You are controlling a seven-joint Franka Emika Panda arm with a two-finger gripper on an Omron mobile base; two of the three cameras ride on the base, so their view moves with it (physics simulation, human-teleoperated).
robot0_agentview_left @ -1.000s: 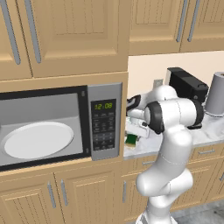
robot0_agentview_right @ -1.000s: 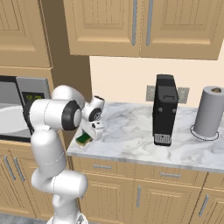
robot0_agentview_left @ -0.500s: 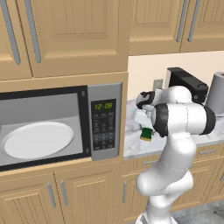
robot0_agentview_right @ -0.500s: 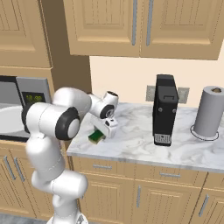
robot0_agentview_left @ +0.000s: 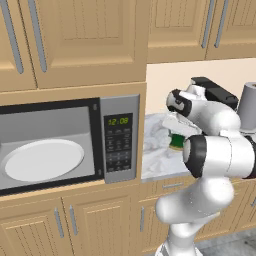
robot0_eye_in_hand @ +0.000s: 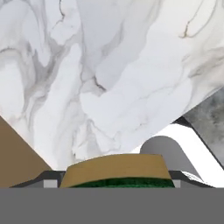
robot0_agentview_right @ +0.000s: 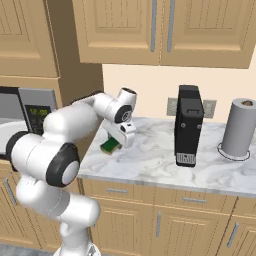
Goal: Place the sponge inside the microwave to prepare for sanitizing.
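— Sponge is in the claw, pinched across its width and hanging just above the marble tabletop, well right of the microwave. From the hand camera its yellowish edge sits between the two tips.

— So the carry is the job now. What would you watch?

— Height first, I'd say. The microwave's door looks swung clear, with the white plate showing inside, and the cavity floor seems to sit a little higher than the tabletop, so lift only enough to clear the edge.

— And the path?

— Go leftward past the keypad column, staying out in front of it. That panel stands between sponge and cavity; a straight line across would likely clip it.

— Release point?

— Over the plate's middle, low, then let the jaws part. A soft block can cling to one finger, so back out slowly and straight.
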